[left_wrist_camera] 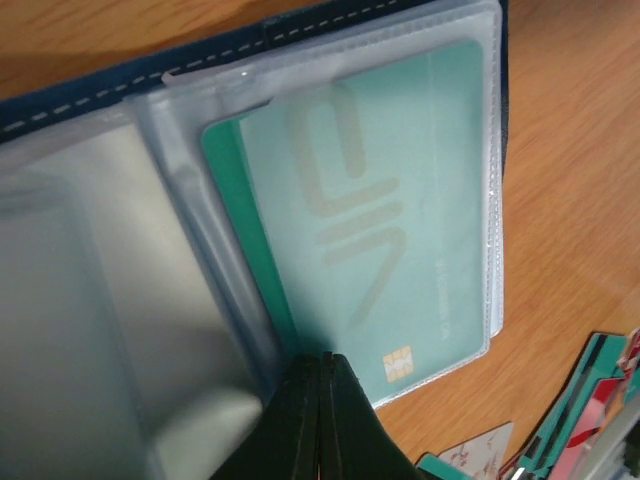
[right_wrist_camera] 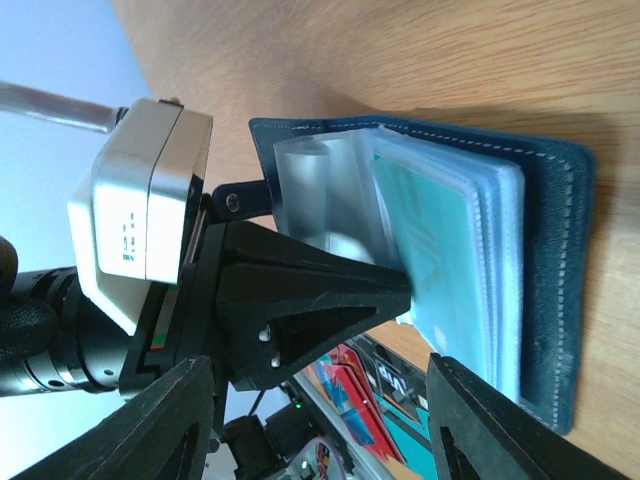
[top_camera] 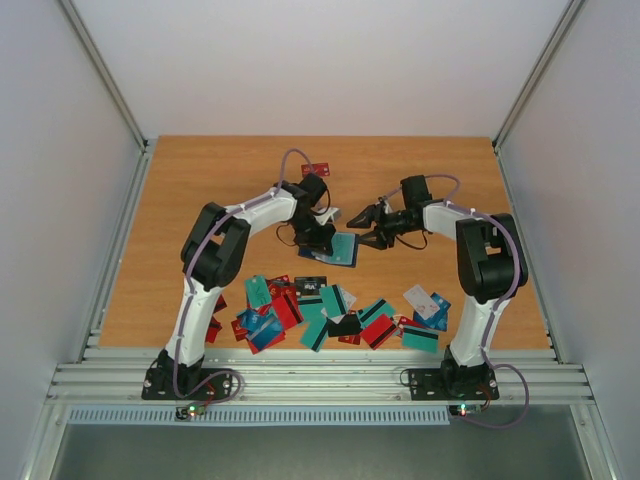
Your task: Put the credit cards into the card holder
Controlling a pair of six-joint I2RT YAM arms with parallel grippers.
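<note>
A wooden table point(top_camera: 200, 200) fills your overhead view, with two arms rising from its near edge and meeting over the middle.

The largest cluster is the loose pile of credit cards point(top_camera: 330, 315) along the near edge. They are teal, red, blue, white and black. You can count roughly twenty, but they overlap too much for an exact figure. One more red card point(top_camera: 317, 169) lies alone, well apart at the far side.

There is one card holder point(left_wrist_camera: 300, 35), dark navy with pale stitching. It lies open at the centre of the table with its clear sleeves fanned out.

One teal chip card point(left_wrist_camera: 400, 200) sits almost fully inside a clear sleeve. Whether other sleeves are filled cannot be told. As a judgement, the task is near its start: at least one card is stowed and nearly all remain on the table.

The left gripper point(left_wrist_camera: 320, 375) has its fingers pressed together, tips touching the sleeve's open edge beside the teal card. You cannot tell whether they pinch any plastic.

The right gripper point(top_camera: 358, 224) hovers just beside the holder, fingers spread wide, holding nothing.
</note>
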